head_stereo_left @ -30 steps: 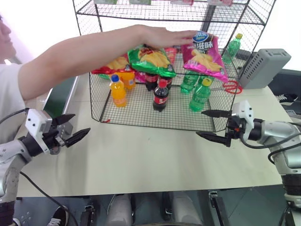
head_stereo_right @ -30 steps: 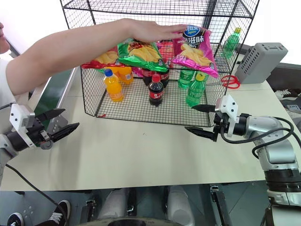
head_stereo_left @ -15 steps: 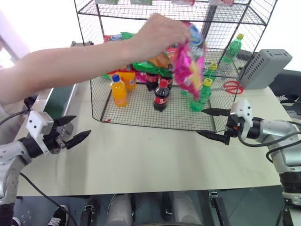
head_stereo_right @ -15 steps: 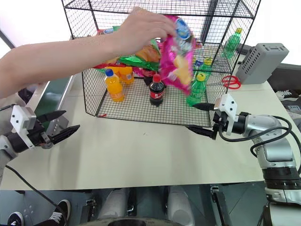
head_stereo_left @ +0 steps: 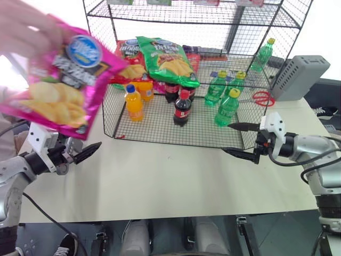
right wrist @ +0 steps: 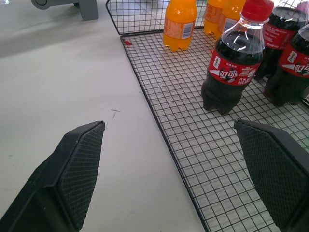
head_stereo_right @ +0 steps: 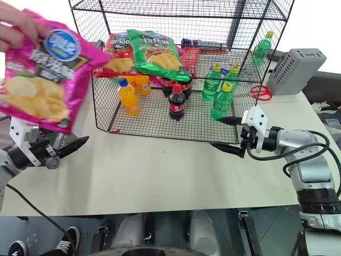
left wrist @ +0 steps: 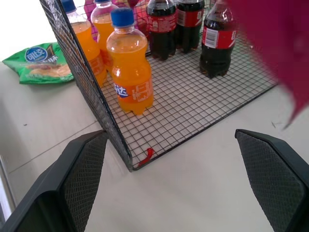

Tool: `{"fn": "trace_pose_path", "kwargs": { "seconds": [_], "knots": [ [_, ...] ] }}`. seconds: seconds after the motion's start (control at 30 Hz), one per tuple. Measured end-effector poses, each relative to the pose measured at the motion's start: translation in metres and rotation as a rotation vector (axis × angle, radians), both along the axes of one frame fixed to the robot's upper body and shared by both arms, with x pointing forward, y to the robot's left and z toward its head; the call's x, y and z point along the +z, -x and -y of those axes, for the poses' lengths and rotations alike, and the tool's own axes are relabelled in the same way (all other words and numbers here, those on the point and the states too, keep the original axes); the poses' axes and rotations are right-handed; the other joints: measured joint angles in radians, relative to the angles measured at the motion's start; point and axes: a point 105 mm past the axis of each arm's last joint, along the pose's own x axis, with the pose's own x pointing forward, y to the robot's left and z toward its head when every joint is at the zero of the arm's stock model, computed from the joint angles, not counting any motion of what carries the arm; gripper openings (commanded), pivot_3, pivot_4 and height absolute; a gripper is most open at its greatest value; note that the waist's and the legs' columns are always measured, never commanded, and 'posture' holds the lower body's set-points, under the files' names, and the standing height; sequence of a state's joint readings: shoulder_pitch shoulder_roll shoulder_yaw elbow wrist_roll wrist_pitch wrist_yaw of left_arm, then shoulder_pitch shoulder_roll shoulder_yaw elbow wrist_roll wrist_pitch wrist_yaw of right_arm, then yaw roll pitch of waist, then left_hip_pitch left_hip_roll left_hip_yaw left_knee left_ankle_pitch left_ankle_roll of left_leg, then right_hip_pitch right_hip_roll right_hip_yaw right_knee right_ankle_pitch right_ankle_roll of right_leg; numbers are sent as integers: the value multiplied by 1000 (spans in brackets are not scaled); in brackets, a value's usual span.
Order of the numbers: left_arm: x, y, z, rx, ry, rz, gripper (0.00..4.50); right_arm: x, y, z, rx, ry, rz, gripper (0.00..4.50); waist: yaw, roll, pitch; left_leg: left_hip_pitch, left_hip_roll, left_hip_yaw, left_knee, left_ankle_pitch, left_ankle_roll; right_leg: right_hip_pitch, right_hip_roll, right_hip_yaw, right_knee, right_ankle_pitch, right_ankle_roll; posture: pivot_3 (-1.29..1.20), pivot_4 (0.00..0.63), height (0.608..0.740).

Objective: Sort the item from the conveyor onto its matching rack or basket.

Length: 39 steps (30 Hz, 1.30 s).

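Observation:
A person's hand (head_stereo_right: 15, 26) holds the magenta-pink chip bag (head_stereo_left: 56, 85) in the air at the far left, just above and in front of my left gripper (left wrist: 170, 133). That gripper is open and empty, and the bag covers its upper finger in the eye views. My right gripper (head_stereo_left: 226, 138) is open and empty at the front right corner of the black wire rack (head_stereo_left: 154, 125). The conveyor is hidden behind the bag.
On the rack's floor stand orange bottles (head_stereo_left: 134, 104), cola bottles (head_stereo_left: 181, 108) and green bottles (head_stereo_left: 227, 107). A green chip bag (head_stereo_left: 168, 60) and a red one (head_stereo_left: 128, 53) lie on its middle shelf. Another green bag (left wrist: 43, 65) lies on the table beyond the rack. A grey box (head_stereo_left: 298, 77) stands at the right.
The person's hand has pulled the pink bag off the rack's shelf and carried it left and toward me, to above my left gripper. Both grippers have stayed put and open.

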State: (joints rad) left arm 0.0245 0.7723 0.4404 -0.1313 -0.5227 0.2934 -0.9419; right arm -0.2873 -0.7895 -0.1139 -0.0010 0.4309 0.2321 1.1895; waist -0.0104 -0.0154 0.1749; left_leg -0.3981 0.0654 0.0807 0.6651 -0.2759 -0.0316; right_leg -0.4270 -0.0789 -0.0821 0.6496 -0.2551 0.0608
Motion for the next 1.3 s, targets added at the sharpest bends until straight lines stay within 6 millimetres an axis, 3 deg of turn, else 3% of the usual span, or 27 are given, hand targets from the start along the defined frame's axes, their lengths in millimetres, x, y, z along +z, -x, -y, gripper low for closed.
{"fn": "trace_pose_path", "kwargs": {
  "seconds": [1.07, 1.3],
  "knots": [
    [-12, 12, -1, -4, -10, -66, 4500, 3, 0, -16, 72, -26, -10, 4462, 0, 0, 0, 0, 0, 0, 0, 0, 0, 0, 0, 0, 0, 0, 0, 0, 150, 740],
    [-13, 14, -4, 8, -15, -66, 4500, 1, 3, -33, 106, -112, -89, 4462, -1, 0, 0, 0, 0, 0, 0, 0, 0, 0, 0, 0, 0, 0, 0, 0, 150, 740]
  ]
}}
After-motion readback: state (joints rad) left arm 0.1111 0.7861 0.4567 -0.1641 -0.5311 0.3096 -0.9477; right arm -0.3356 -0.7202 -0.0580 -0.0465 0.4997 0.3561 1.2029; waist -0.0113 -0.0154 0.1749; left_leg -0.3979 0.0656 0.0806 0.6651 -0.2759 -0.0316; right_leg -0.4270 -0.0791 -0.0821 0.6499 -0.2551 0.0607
